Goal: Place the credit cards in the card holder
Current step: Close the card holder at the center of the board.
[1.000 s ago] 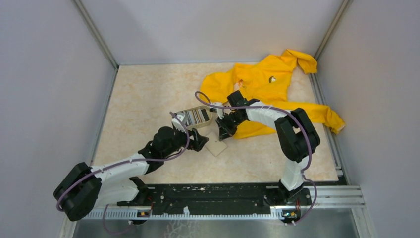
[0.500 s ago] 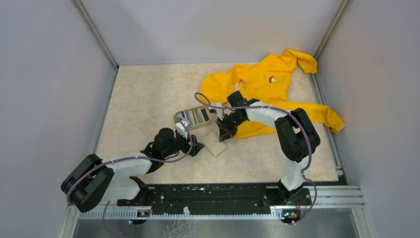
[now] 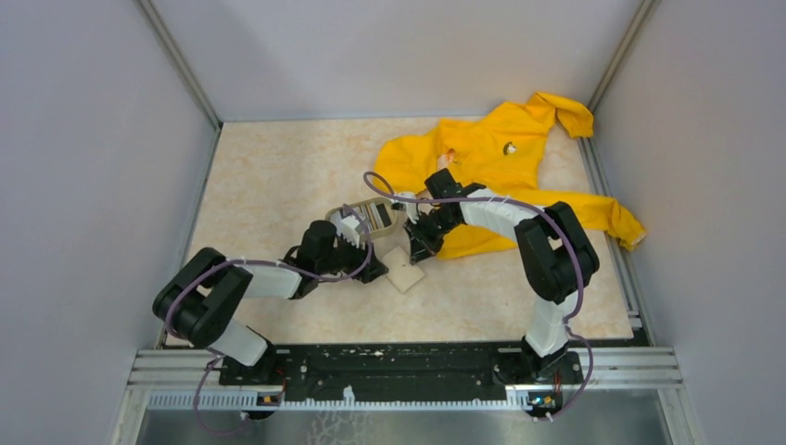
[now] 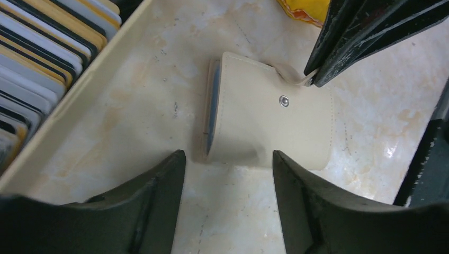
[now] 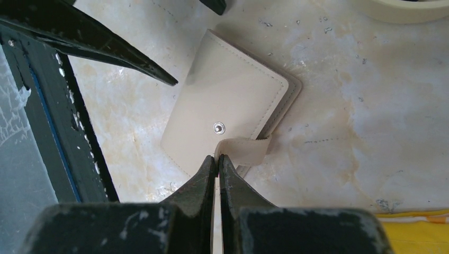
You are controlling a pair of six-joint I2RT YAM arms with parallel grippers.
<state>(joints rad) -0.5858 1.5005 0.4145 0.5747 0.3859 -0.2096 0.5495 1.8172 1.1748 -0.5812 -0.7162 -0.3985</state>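
The cream card holder (image 3: 405,270) lies flat on the table, snap stud up (image 4: 265,127) (image 5: 222,106). My right gripper (image 3: 420,248) (image 5: 217,157) is shut on its strap (image 5: 244,150), at the holder's far edge. My left gripper (image 3: 374,270) (image 4: 227,154) is open and empty, its fingertips just short of the holder's near edge, one on each side. A thin blue-grey card edge (image 4: 213,106) shows inside the holder's open left side. A dark grey card stands in the tray left of the holder.
A cream tray (image 3: 335,219) (image 4: 69,106) packed with several upright cards (image 4: 42,47) stands just left of the holder. A yellow garment (image 3: 500,158) lies at the back right, under the right arm. Grey walls close in three sides.
The left arm has folded forward and its wrist has moved down; its gripper stays open beside the holder. The right gripper and the holder have not moved.
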